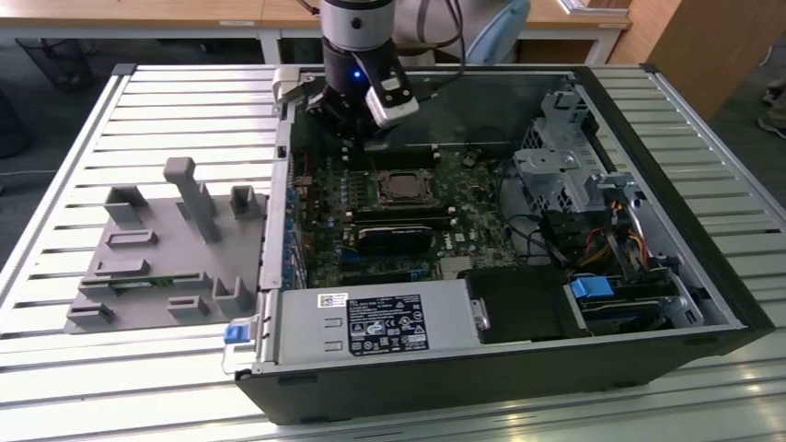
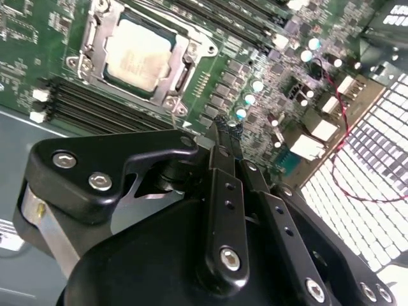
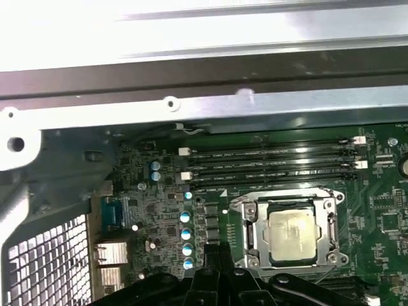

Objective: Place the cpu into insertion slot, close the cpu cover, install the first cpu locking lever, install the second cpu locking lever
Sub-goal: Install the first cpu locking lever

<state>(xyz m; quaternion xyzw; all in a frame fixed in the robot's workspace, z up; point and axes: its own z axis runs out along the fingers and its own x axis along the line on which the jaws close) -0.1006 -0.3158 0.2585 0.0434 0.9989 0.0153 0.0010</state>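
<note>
A slatted metal table is carrying an open computer case lying on its side, with a grey fixture beside it on the exterior view's left. The arm is reaching down into the case, and the gripper is hanging over the green board, near the case's far wall.

In the second wrist view the gripper is clenched, its two fingers meeting at the tips with nothing between them.

The cpu is lying just on the camera's side of the gripper in the exterior view, close by but apart from it. In the first wrist view the gripper is sitting beside one corner of the socket, over a row of blue-topped capacitors, and touching neither cpu nor frame. The cpu is square, so it is offering no long axis; the black memory slots are running along one side of it.

The cpu is sitting flat in the slot, its dull pale metal top facing up. The cover is lying down around it, the chip showing through the window. Thin wire levers seem to be running along the frame, but I cannot tell whether they are latched.
</note>
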